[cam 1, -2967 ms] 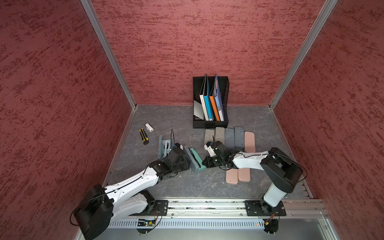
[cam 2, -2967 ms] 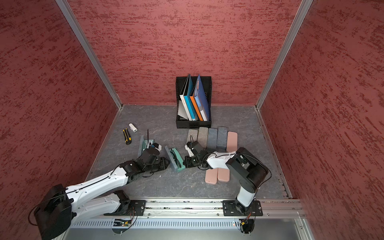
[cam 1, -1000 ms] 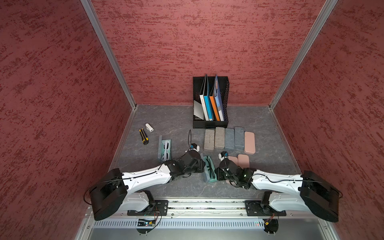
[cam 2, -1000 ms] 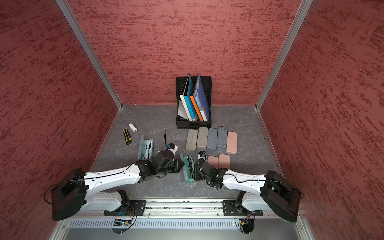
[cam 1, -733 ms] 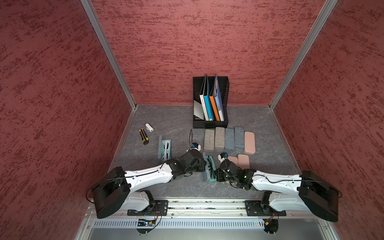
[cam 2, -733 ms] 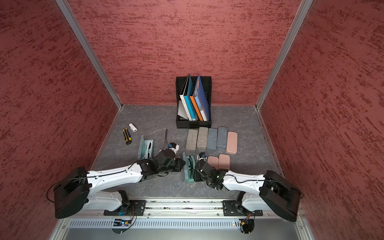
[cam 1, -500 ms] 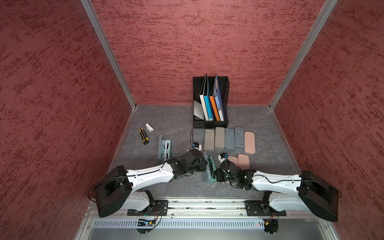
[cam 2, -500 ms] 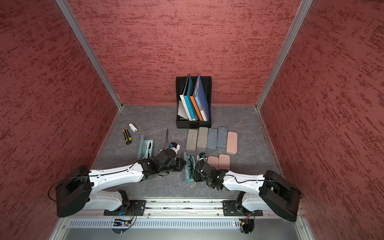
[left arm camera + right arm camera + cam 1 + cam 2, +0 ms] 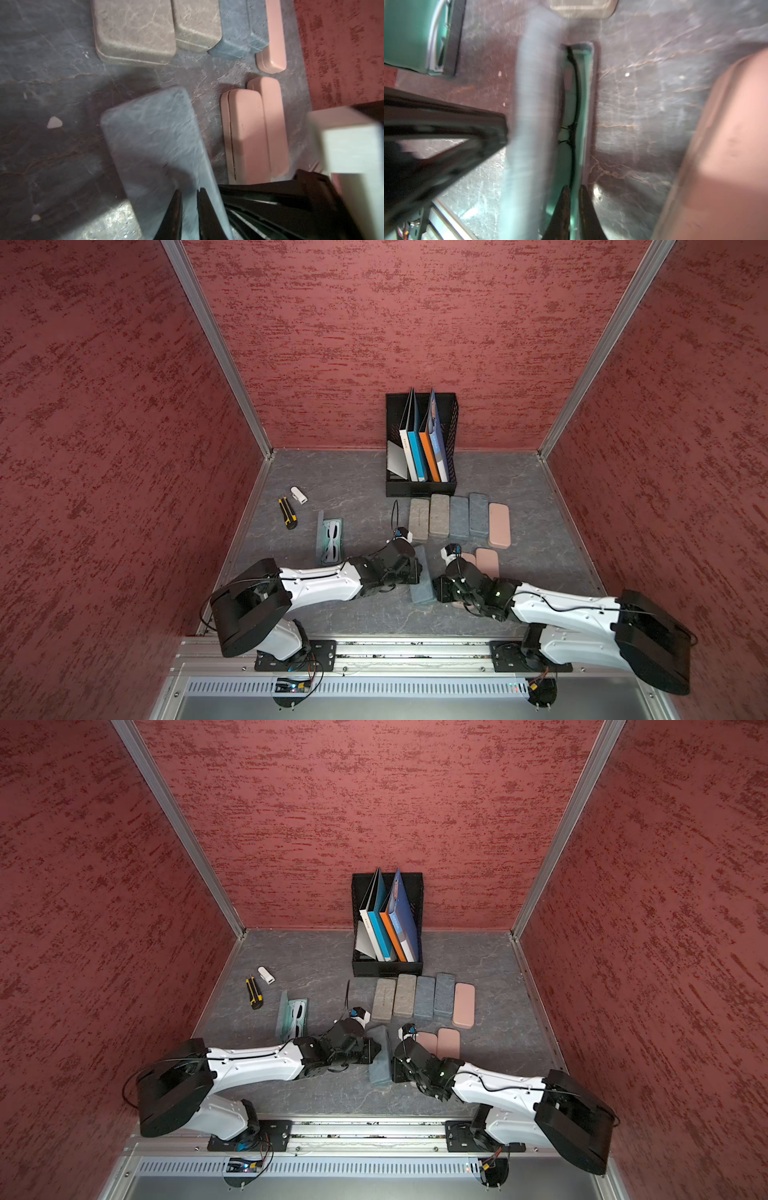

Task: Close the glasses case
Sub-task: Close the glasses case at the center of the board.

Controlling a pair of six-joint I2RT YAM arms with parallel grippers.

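Swung nearly shut since earlier frame: lid (image 9: 155,145) of glasses case (image 9: 424,591). Left gripper (image 9: 190,193) almost closed, empty, pressed on lid. Right gripper (image 9: 574,188) pinched on teal rim (image 9: 584,93).

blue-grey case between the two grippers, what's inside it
The case has its lid nearly down; through the gap the right wrist view shows green lining and dark glasses. The lid hides the rest.

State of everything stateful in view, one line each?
glasses case: lid nearly down, ajar, glasses inside
second case: open, white glasses inside
row of five cases: closed
front pink pair: closed
left gripper: nearly shut, tips on lid
right gripper: shut on case's base rim
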